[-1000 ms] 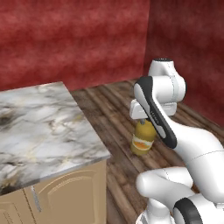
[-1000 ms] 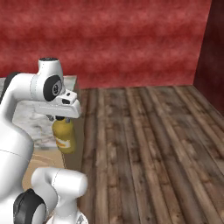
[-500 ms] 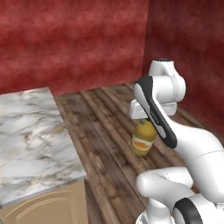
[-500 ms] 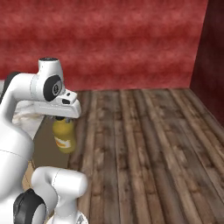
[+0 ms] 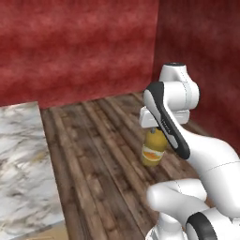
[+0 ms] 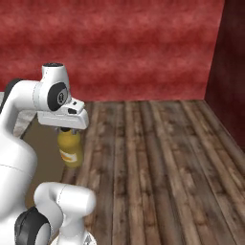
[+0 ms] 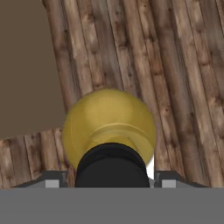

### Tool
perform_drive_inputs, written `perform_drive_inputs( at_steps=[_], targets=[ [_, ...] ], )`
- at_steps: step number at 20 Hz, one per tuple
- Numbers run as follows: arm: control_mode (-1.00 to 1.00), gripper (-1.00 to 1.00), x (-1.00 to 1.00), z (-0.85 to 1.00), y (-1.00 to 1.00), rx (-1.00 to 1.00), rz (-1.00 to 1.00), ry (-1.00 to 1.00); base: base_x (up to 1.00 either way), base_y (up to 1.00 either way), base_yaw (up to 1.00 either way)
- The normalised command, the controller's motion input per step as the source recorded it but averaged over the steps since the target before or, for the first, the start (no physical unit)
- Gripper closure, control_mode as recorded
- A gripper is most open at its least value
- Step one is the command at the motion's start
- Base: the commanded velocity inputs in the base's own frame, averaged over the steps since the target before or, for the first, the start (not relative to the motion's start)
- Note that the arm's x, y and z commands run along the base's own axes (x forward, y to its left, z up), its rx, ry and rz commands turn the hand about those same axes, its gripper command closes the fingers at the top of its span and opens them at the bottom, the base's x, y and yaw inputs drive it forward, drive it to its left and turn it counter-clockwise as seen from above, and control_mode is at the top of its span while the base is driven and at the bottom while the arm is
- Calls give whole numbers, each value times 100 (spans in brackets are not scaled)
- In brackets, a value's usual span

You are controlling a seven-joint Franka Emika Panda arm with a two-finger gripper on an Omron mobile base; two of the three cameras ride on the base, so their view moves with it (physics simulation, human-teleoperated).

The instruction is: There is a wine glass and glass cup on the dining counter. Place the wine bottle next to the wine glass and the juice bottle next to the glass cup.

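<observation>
Juice bottle (image 7: pixel 109 127) is held by its black cap between the fingers (image 7: pixel 111 183), which are closed on the neck at the bottom of the hand view; the rounded yellow-orange body is seen from above, hanging over the wooden floor (image 7: pixel 175 78). A flat brown surface (image 7: pixel 24 65) is seen at the upper left of that view, beside the bottle but not under it; what it belongs to cannot be told.

From the left base view the bottle (image 5: pixel 153 147) is seen upright, hung below the white hand, well above the floor planks (image 5: pixel 93 154) and well apart from the marble tabletop (image 5: pixel 23 173), whose corner is seen at the lower left. Its orange-and-white label is turned toward this camera.

From the right base view the same bottle (image 6: pixel 70 148) is seen under the hand, with a brown panel (image 6: pixel 43 143) behind it and the floor (image 6: pixel 158 158) stretching away to the right. A red wall (image 6: pixel 134 48) is seen at the far end of the room.
</observation>
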Motion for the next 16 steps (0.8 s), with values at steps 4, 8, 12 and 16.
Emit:
perform_drive_inputs(
  at_steps=[4, 8, 12, 16],
  targets=[
    [100, 100, 0, 0, 0, 0, 0, 0, 69, -42, 1],
    [100, 100, 0, 0, 0, 0, 0, 0, 71, -41, 1],
    [100, 100, 0, 0, 0, 0, 0, 0, 72, -40, 0],
    [100, 100, 0, 0, 0, 0, 0, 0, 74, -38, 0]
  ],
)
